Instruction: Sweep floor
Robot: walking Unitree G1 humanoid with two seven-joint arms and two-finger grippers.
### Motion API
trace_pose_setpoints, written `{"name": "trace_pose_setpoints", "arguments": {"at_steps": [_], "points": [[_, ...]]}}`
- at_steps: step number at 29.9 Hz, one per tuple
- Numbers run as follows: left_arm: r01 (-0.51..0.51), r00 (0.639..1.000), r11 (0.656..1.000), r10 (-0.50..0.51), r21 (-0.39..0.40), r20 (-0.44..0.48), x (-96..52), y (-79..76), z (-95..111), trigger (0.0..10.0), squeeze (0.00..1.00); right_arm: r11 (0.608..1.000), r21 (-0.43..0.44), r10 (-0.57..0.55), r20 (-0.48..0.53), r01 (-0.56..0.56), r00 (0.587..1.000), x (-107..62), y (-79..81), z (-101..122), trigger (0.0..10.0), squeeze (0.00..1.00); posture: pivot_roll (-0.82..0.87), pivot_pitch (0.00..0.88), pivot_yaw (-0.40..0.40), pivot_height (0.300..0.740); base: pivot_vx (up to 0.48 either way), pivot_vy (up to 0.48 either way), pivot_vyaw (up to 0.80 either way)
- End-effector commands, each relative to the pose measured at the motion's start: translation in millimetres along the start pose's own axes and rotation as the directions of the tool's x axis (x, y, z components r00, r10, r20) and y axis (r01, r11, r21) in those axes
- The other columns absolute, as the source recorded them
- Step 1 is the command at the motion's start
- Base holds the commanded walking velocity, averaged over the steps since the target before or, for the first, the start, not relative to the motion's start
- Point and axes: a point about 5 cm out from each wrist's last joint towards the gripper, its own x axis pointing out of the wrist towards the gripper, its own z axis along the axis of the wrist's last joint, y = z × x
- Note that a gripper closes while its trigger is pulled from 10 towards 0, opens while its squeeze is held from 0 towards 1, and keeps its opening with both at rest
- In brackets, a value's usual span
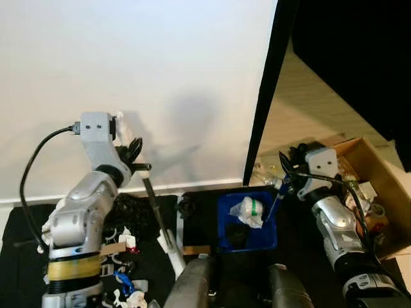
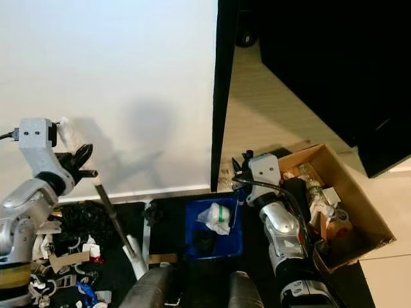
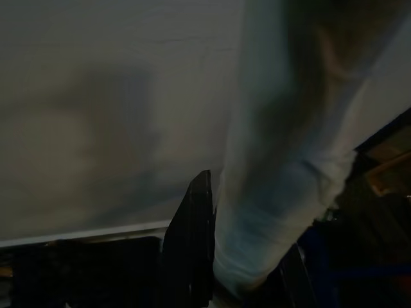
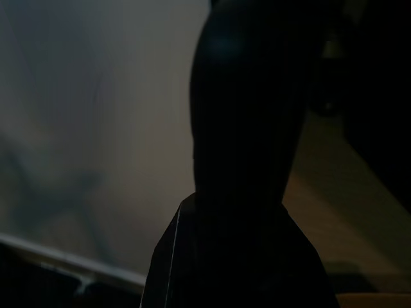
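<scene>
- Sweeping looks partly done: the blue dustpan (image 1: 247,224) on the dark floor (image 1: 19,256) by the white wall (image 1: 128,64) already carries a crumpled white wad (image 1: 248,212) and a dark lump.
- Scraps (image 1: 125,285) are left strewn at the robot's left.
- Left tool (image 1: 133,156) is closed around the broom handle (image 1: 153,199), a slim dark rod slanting down to a white head.
- Right tool (image 1: 286,181) grips the dustpan's thin blue handle (image 1: 274,204).
</scene>
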Motion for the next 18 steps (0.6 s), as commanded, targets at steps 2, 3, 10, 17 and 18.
{"name": "trace_pose_setpoints", "arguments": {"at_steps": [2,3,10,17,18], "points": [[-0.001,0.999,1.000,0.001,-0.009,0.053,-3.7,12.6,6,10.0,0.00,0.995,0.077,-0.071,0.045,0.067,0.996,-5.4,-7.4,9,10.0,0.00,0.15,0.165,0.122,0.740,0.000,0.000,0.00],[-0.001,0.999,1.000,0.001,-0.009,0.053,-3.7,12.6,6,10.0,0.00,0.995,0.077,-0.071,0.045,0.067,0.996,-5.4,-7.4,9,10.0,0.00,0.15,0.165,0.122,0.740,0.000,0.000,0.00],[0.026,1.000,0.993,-0.027,-0.112,-0.014,-6.5,8.8,-8,10.0,0.00,0.989,0.107,-0.108,0.080,0.099,0.991,-15.3,-12.1,22,10.0,0.00,0.12,0.135,0.114,0.740,0.000,0.000,0.00],[0.002,1.000,0.994,-0.004,-0.113,-0.022,-4.5,12.9,-19,10.0,0.39,0.985,0.122,-0.134,0.098,0.121,0.986,-27.3,-12.7,33,10.0,0.00,0.09,0.114,0.107,0.740,0.000,0.000,0.00],[-0.040,0.999,0.992,0.040,-0.119,0.004,-2.0,17.6,-18,10.0,0.44,0.982,0.141,-0.137,0.089,0.124,0.987,-29.1,-11.9,34,10.0,0.00,0.08,0.104,0.104,0.740,0.000,0.000,0.00]]}}
